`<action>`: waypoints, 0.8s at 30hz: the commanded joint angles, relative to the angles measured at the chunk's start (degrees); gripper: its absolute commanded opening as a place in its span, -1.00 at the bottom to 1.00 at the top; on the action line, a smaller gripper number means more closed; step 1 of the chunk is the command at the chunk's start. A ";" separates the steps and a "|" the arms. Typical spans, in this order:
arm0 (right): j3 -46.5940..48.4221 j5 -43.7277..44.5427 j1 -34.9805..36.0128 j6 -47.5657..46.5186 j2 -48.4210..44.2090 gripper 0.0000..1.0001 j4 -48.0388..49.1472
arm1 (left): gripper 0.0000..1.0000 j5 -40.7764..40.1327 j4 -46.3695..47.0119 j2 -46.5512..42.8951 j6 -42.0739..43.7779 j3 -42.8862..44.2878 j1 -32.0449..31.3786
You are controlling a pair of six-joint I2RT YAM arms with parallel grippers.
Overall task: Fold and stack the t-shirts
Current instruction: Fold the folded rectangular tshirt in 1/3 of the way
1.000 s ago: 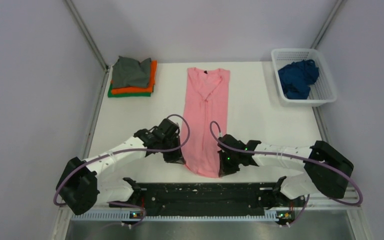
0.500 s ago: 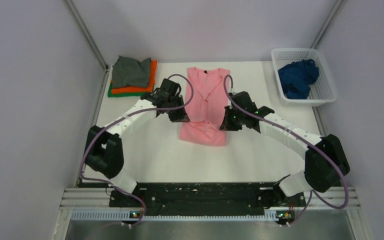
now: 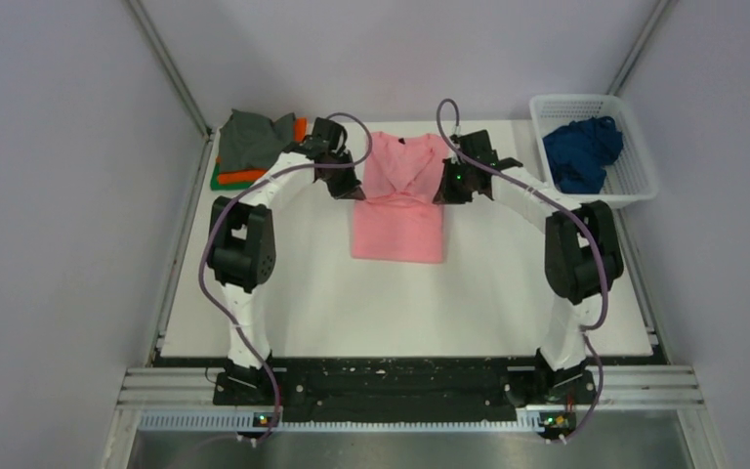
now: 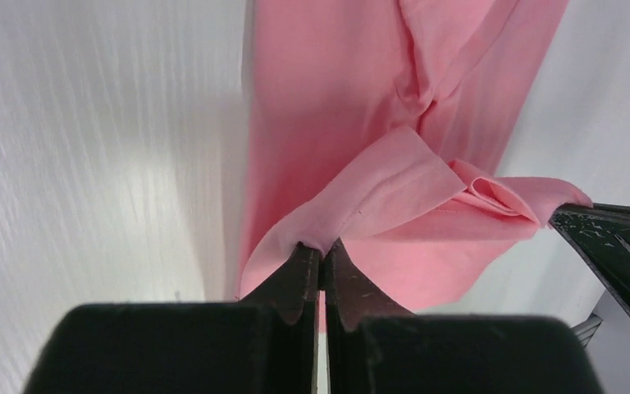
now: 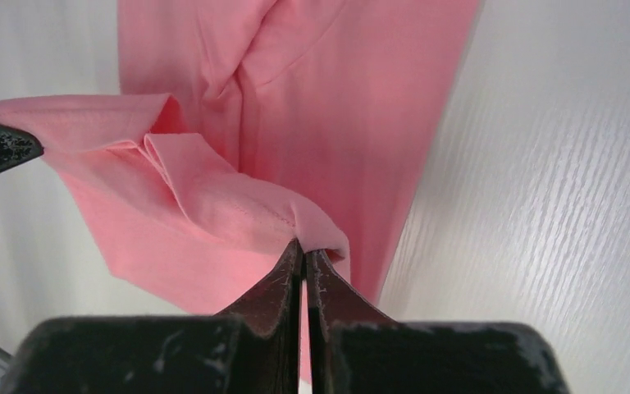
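A light pink t-shirt [image 3: 398, 227] lies lengthwise in the middle of the table, its lower half doubled up over the upper part. My left gripper [image 3: 350, 192] is shut on the hem's left corner [image 4: 321, 238]. My right gripper [image 3: 444, 195] is shut on the right corner [image 5: 312, 234]. Both hold the hem above the shirt's chest, near the collar [image 3: 402, 147]. A folded stack with a grey t-shirt [image 3: 254, 139] over orange and green ones sits at the back left. A dark blue t-shirt [image 3: 580, 151] is bunched in the basket.
The white lattice basket [image 3: 636, 174] stands at the back right corner. The bare white table [image 3: 400, 303] stretches from the shirt to the arm bases. Walls and metal rails close in the sides and the back.
Both grippers have carried the pink t-shirt's hem from the near edge up toward the collar, doubling the shirt over itself. The arms now stretch far out.
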 commanded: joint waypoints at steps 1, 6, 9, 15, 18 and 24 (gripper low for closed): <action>4.68 0.28 -1.92 -1.08 4.12 -1.00 2.14 | -0.92 2.85 0.97 5.43 2.98 8.09 1.30; 8.32 1.55 -3.63 -0.85 8.84 -0.09 3.87 | -0.47 6.03 0.02 11.99 3.37 17.64 1.58; 9.57 1.55 -3.93 -0.83 8.76 0.53 3.95 | 0.43 5.61 -1.06 13.09 3.33 20.76 1.68; -0.48 1.15 -3.97 -2.63 -0.71 0.68 5.54 | 0.97 3.32 -0.55 3.86 3.09 10.18 1.76; -10.74 -2.73 -3.47 -0.79 -6.71 0.69 8.04 | 0.97 2.89 3.63 -4.52 2.68 -3.00 1.38; -25.88 -3.77 1.64 3.71 -14.14 0.70 12.98 | 0.97 3.99 10.60 -17.15 0.47 -25.98 1.06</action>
